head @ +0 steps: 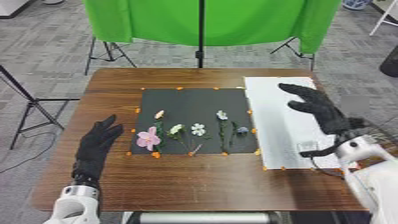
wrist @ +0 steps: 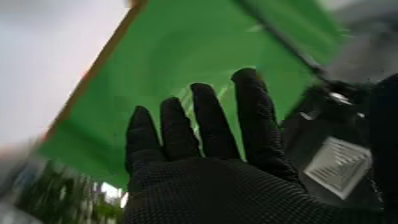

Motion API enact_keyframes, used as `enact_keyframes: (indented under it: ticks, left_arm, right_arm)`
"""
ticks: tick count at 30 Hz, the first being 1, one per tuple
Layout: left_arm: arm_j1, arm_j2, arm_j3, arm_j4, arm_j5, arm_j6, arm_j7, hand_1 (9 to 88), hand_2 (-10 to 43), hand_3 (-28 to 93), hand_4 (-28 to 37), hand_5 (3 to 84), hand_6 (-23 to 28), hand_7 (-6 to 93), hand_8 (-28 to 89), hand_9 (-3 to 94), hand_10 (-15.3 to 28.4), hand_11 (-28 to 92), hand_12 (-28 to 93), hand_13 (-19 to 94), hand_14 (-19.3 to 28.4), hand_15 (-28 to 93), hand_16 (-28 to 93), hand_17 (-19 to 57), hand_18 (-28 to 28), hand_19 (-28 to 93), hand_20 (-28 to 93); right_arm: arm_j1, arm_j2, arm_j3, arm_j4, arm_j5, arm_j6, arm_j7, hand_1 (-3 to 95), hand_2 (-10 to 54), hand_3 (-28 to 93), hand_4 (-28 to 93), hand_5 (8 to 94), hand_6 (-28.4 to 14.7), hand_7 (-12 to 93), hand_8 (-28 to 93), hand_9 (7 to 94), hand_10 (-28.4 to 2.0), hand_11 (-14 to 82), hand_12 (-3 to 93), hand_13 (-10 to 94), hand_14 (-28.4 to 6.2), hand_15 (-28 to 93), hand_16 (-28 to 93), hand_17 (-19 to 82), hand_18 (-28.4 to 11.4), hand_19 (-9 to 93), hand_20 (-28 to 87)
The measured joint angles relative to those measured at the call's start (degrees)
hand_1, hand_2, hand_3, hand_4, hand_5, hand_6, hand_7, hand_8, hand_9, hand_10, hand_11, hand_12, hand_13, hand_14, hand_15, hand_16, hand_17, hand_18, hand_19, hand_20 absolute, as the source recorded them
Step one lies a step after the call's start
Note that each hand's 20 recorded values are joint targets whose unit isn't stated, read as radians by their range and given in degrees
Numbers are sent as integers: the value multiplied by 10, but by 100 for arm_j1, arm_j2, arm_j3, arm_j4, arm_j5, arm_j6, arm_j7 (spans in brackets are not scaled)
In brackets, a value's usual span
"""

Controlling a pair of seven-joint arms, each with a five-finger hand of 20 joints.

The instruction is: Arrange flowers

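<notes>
In the head view my left hand [head: 94,145] rests above the table's left side, fingers half bent, left of the black mat [head: 178,100]. On the mat lie a pink flower [head: 148,138], a small pale bud [head: 159,114], a cream flower [head: 176,129], a white flower [head: 197,129], another white flower on a long green stem [head: 222,115] and a bluish flower [head: 242,130]. My right hand [head: 327,117] is over the right edge of the white sheet [head: 275,115], open, holding nothing. In the right wrist view the right hand [wrist: 213,185] has its fingers extended.
Small orange pieces [head: 156,155] line the mat and the sheet. The brown table [head: 187,185] has bare wood in front of the mat. Behind it hangs a green cloth [head: 258,22] on a dark stand [head: 200,55]. Another stand [head: 33,102] is at the left.
</notes>
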Motion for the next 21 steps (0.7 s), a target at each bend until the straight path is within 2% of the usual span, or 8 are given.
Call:
enact_keyframes:
  ticks: [2, 5, 7, 9, 14, 21]
  left_arm:
    - [-1, 3, -7, -30, 29, -56, 0, 199, 33, 639, -280, 411, 37, 66, -58, 435, 128, 156, 128, 334, 140, 95, 19, 48, 102, 13, 166]
    - [-2, 4, -16, -87, 74, -128, 10, 197, 33, 638, -280, 411, 37, 64, -58, 436, 127, 156, 129, 334, 140, 94, 19, 48, 103, 12, 165]
    - [-1, 1, -31, -126, 92, -182, 12, 199, 34, 636, -280, 412, 37, 64, -58, 436, 127, 155, 129, 333, 141, 94, 20, 47, 103, 12, 165]
    - [4, 0, -48, -160, 110, -230, 13, 198, 33, 636, -280, 412, 37, 64, -57, 436, 127, 155, 129, 333, 141, 94, 20, 47, 103, 12, 165]
    - [8, -5, -69, -215, 133, -278, 30, 195, 32, 639, -278, 413, 37, 65, -57, 437, 128, 155, 129, 333, 140, 94, 20, 47, 104, 12, 165]
    - [16, -45, -82, -254, 187, -349, 36, 195, 31, 639, -278, 414, 36, 66, -57, 436, 127, 152, 130, 328, 139, 93, 24, 43, 108, 12, 167]
  right_arm:
    - [-278, -113, -201, 29, 459, 375, -251, 60, -41, 782, -154, 350, 4, 84, -73, 305, -125, 11, 107, 187, -90, -21, 149, 91, -93, -3, 226]
    - [-652, -453, -465, -3, 1504, 1417, -254, 53, -42, 785, -156, 342, 5, 83, -73, 301, -123, 11, 105, 186, -88, -23, 144, 91, -94, -4, 225]
    - [-832, -776, -455, -41, 2213, 1822, -243, 51, -42, 786, -158, 340, 5, 84, -72, 300, -123, 11, 105, 189, -90, -20, 142, 93, -96, -4, 226]
    - [-944, -1046, -384, -48, 2748, 1790, -243, 51, -41, 786, -161, 340, 5, 86, -72, 302, -123, 13, 105, 197, -95, -12, 143, 97, -102, -2, 226]
    - [-1033, -1227, -309, -52, 3038, 1167, -245, 52, -39, 785, -162, 340, 5, 88, -72, 311, -125, 16, 105, 213, -100, 4, 144, 114, -117, 4, 229]
    - [-1061, -1222, -326, -153, 2930, 1123, -272, 56, -38, 783, -162, 338, 3, 89, -72, 308, -127, 15, 104, 238, -104, 27, 134, 153, -128, 9, 235]
